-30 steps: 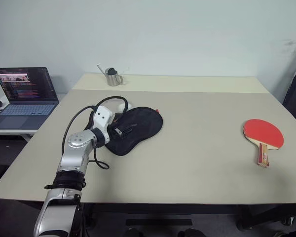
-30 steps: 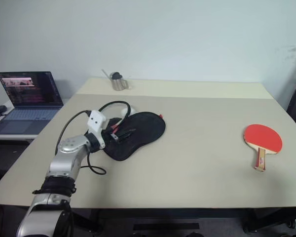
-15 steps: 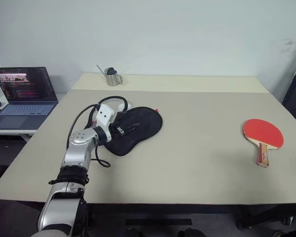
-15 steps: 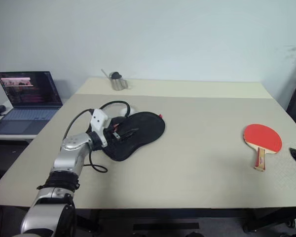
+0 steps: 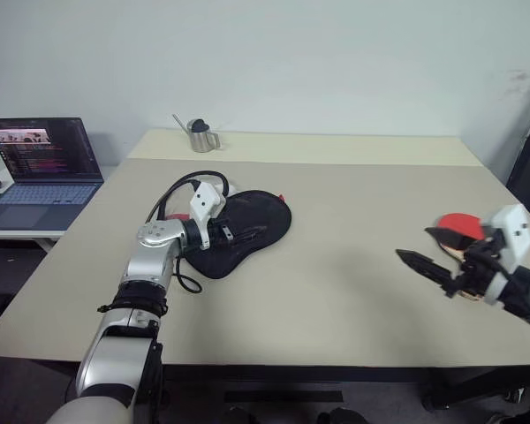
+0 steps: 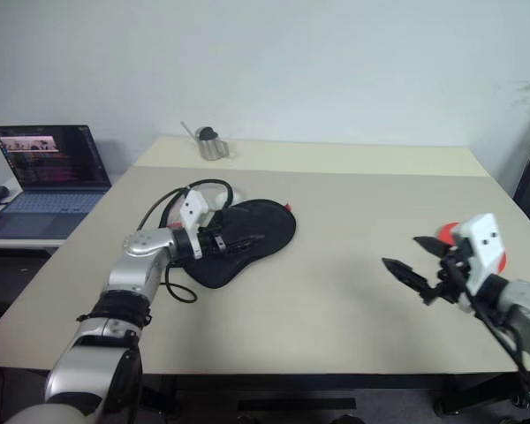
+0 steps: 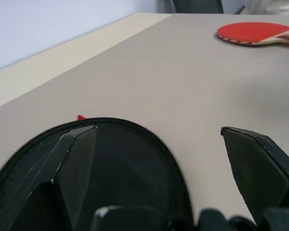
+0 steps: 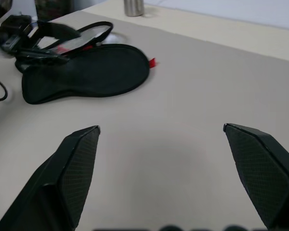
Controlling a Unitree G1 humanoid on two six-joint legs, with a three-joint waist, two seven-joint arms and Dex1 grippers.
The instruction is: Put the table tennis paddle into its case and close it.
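Note:
The case [image 5: 269, 216] lies black face up on the left half of the table, a red tab at its far edge. My left gripper [image 5: 247, 233] is open and level just above it; in the left wrist view one finger [image 7: 77, 159] is over the black fabric and the other is over bare table. The table tennis paddle [image 7: 250, 32] lies red face up at the right side, partly hidden in the head views behind my right gripper [image 5: 415, 245]. That gripper is open and empty above the table, pointing left toward the case [image 8: 86, 72].
A black cable [image 5: 190, 181] loops beside the case. A small steel pot [image 5: 200, 137] stands at the far left of the table [image 5: 336, 291]. An open laptop [image 5: 40, 163] sits on a lower desk to the left. Bare table lies between the case and the paddle.
My right arm has swung in from the right and now hangs over the table in front of the paddle. My left gripper has turned and shifted slightly right over the case.

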